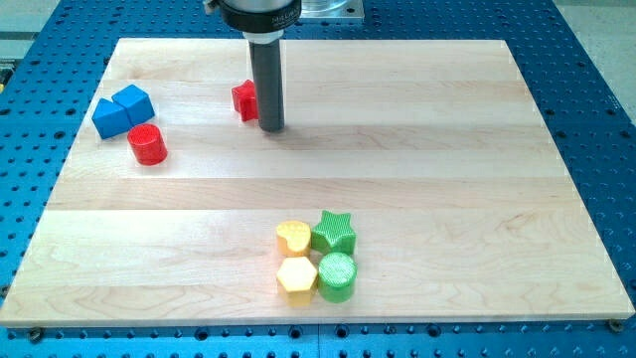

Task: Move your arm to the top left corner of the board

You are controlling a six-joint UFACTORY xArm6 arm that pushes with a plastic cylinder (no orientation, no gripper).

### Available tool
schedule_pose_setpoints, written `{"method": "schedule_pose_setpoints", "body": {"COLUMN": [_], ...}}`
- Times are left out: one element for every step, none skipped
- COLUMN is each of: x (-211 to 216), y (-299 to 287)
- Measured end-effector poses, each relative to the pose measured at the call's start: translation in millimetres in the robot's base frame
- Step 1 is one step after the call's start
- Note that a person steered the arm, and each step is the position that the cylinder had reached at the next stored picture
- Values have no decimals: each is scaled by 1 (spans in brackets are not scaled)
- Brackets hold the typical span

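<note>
My rod comes down from the view's top and my tip (271, 127) rests on the wooden board (417, 149), in its upper middle-left part. A red block (243, 100) sits just left of the rod, partly hidden by it, touching or nearly touching. The board's top left corner (121, 44) lies well to the left and a little above my tip.
Two blue blocks (121, 109) stand together at the left, with a red cylinder (147, 144) just below them. Near the bottom middle a cluster holds a yellow heart-like block (293, 236), a green star (334, 232), a yellow hexagon (296, 276) and a green cylinder (337, 275).
</note>
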State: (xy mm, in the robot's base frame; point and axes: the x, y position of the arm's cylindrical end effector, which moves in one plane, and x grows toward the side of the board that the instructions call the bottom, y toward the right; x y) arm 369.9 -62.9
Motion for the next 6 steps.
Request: {"method": "schedule_pose_setpoints", "body": {"x": [4, 53, 91, 98, 33, 0], "y": [-31, -20, -14, -23, -41, -69]}}
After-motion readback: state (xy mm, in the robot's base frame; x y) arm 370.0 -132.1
